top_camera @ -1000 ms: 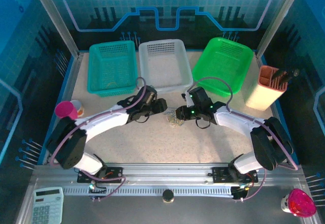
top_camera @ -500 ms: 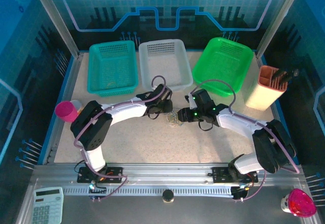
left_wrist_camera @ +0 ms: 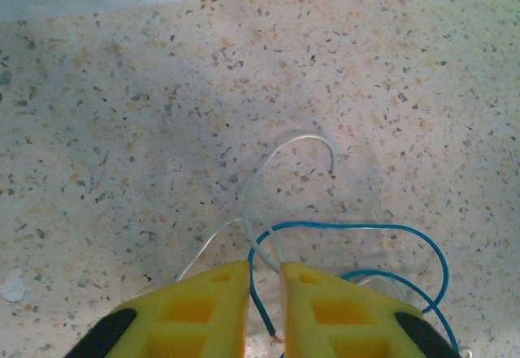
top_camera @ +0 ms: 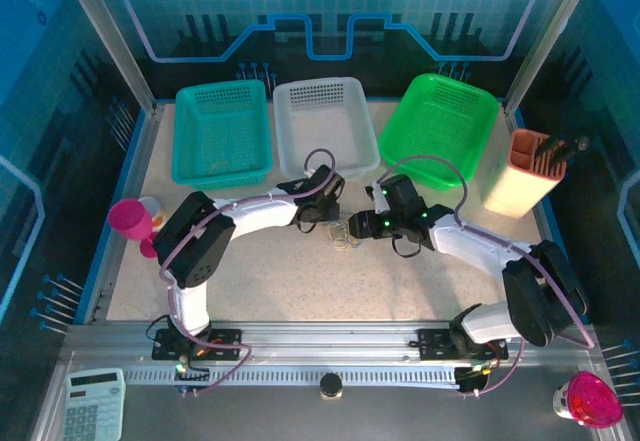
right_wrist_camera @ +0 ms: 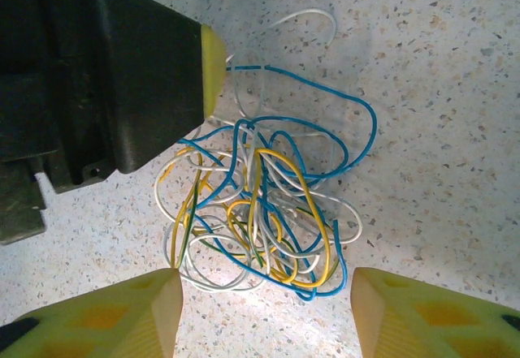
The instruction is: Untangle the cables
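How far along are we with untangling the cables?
Nothing looks done: the thin blue, yellow and white wires lie in one knotted tangle on the speckled tabletop. In hand: the left jaws are pinched on one thin blue wire at the tangle's edge; the right jaws stand open astride its other side. Left: drawing each strand free and laying them apart.

You have free room over the bare tabletop (top_camera: 300,286) along the near edge. The teal basket (top_camera: 222,131), white basket (top_camera: 325,126) and green basket (top_camera: 440,126) wall the far edge. The pink cup (top_camera: 128,217) blocks the left edge, the orange holder (top_camera: 520,176) the right, and the cables (top_camera: 345,236) the middle.
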`<state>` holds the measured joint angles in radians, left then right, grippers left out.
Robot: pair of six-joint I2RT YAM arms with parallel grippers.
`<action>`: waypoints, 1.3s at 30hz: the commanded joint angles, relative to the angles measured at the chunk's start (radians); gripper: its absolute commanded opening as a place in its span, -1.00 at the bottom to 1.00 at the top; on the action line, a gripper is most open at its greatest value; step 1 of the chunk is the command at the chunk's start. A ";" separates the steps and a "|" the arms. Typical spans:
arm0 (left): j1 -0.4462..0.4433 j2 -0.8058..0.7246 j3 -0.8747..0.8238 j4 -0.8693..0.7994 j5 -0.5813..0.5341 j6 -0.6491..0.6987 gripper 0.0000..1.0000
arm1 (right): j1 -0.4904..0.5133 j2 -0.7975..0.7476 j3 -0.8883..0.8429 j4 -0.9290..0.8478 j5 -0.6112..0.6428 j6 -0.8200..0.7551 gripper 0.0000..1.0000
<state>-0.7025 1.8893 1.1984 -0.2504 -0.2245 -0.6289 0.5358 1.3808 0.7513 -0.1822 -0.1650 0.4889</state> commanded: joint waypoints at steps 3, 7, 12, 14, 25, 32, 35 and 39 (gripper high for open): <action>-0.005 0.011 0.023 -0.010 -0.023 0.029 -1.00 | -0.010 -0.027 -0.018 -0.010 -0.008 -0.001 0.20; -0.005 -0.051 0.009 -0.013 -0.030 0.034 -1.00 | -0.010 -0.031 -0.019 -0.002 -0.010 -0.001 0.23; -0.006 -0.189 -0.024 -0.009 -0.002 0.025 -1.00 | -0.009 -0.026 -0.018 0.015 -0.013 -0.005 0.30; -0.008 -0.242 -0.043 -0.007 0.027 0.018 -1.00 | -0.008 -0.023 -0.014 0.021 -0.015 -0.009 0.32; -0.013 -0.414 -0.148 0.035 0.108 -0.029 -1.00 | -0.011 -0.031 0.024 0.018 -0.003 -0.040 0.34; -0.013 -0.469 -0.193 0.068 0.122 -0.009 -1.00 | -0.050 -0.060 0.054 -0.001 -0.031 -0.038 0.35; -0.012 -0.483 -0.228 0.111 0.137 -0.002 -1.00 | -0.088 -0.075 0.058 0.021 -0.090 -0.004 0.35; -0.014 -0.501 -0.267 0.174 0.164 -0.009 -1.00 | -0.115 -0.077 0.071 0.037 -0.142 0.012 0.34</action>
<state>-0.7082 1.4189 0.9565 -0.1436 -0.0990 -0.6479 0.4370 1.3186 0.7898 -0.1616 -0.2386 0.4820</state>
